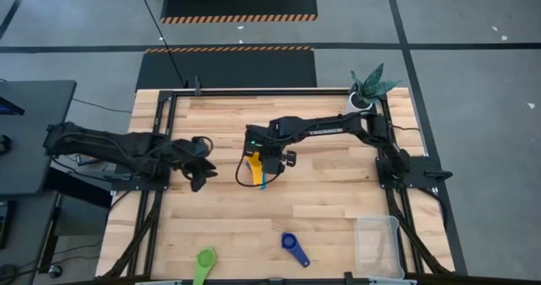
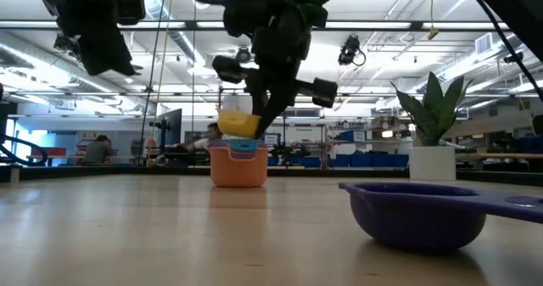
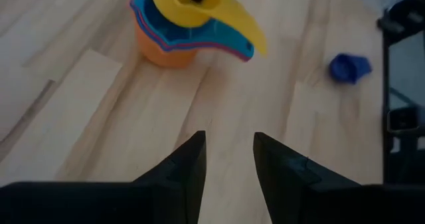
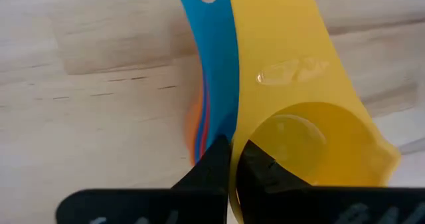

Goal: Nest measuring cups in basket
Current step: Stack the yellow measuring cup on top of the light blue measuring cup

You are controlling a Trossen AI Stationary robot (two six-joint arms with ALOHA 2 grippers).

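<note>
We pinch the yellow plastic measuring cup (image 4: pixel 299 117) by its rim in our right gripper (image 4: pixel 234 159), above the orange-based nested stack (image 2: pixel 238 163) mid-table; our left gripper (image 3: pixel 228 159) hovers nearby, fingers spread.

We see a pale wooden table (image 1: pixel 321 200) with smooth, matt planks, glossy smooth plastic in the yellow cup (image 4: pixel 292 84), and clear translucent plastic in the basket (image 1: pixel 378 245) by the matt black frame (image 1: pixel 270 91).

Potted plant (image 1: pixel 369 89), wooden table (image 1: pixel 321 209)
</note>
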